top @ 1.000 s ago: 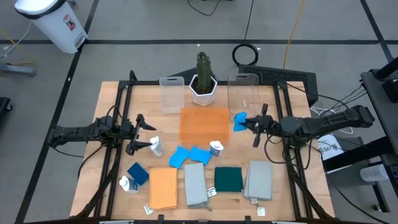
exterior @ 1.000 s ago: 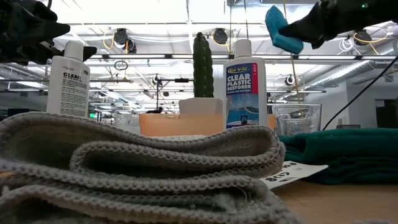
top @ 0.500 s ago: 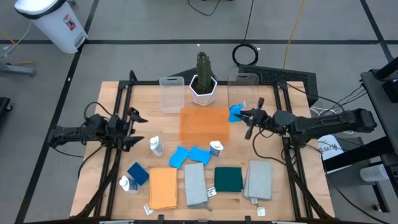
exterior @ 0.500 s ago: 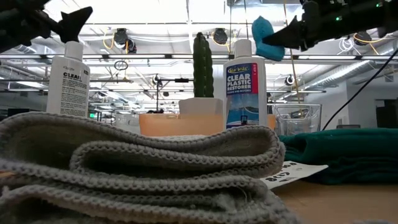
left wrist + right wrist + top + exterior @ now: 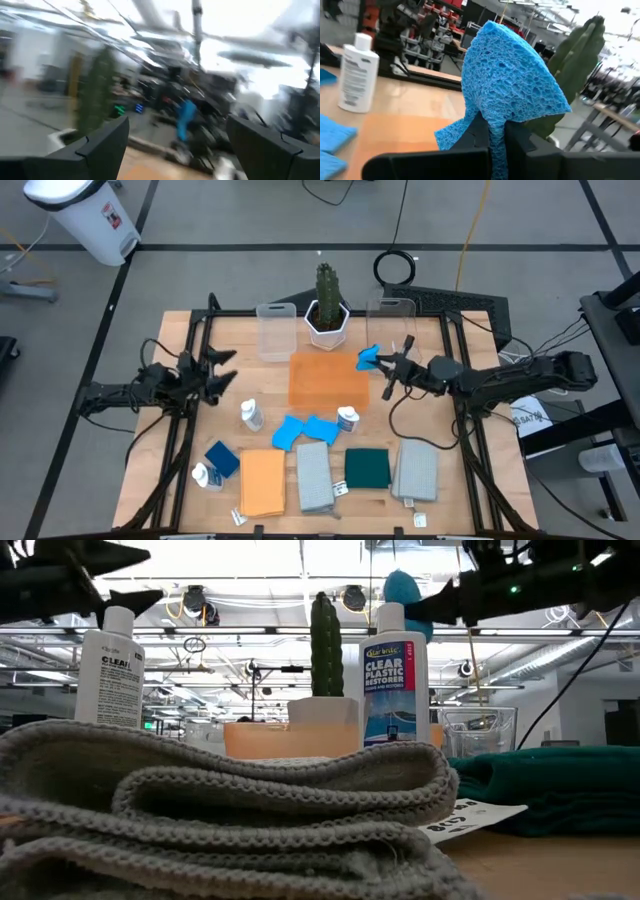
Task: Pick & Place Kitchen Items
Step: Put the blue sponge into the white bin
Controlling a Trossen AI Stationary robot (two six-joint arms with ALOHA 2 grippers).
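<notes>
My right gripper (image 5: 382, 364) is shut on a bright-blue sponge (image 5: 368, 358), raised above the right far corner of the flat orange tray (image 5: 328, 382); the sponge fills the right wrist view (image 5: 507, 85) and shows high up in the low view (image 5: 404, 592). My left gripper (image 5: 222, 368) is open and empty, raised over the table's left side, left of the tray. Two white bottles (image 5: 250, 416) (image 5: 347, 419) stand near the tray's near edge. More blue sponges (image 5: 305, 429) and folded orange, grey and dark green cloths (image 5: 368, 468) lie near the front. My right gripper pinches the sponge's lower middle (image 5: 492, 131) between its two fingers, which squeeze it narrow there while its far part fans out wide. The fingers come level from the table's right side. The sponge is lifted clear of the table, above the tray's corner.
A cactus in a white pot (image 5: 327, 315) stands at the far middle between two clear bins (image 5: 275, 332) (image 5: 390, 325). A third white bottle (image 5: 202, 475) and a dark blue sponge (image 5: 222, 459) lie at the front left.
My right gripper has carried the sponge toward the table's left and slightly far edge, from right of the tray to over its right far corner. My left gripper has drawn back from the left bottle toward the far edge and risen, staying open.
</notes>
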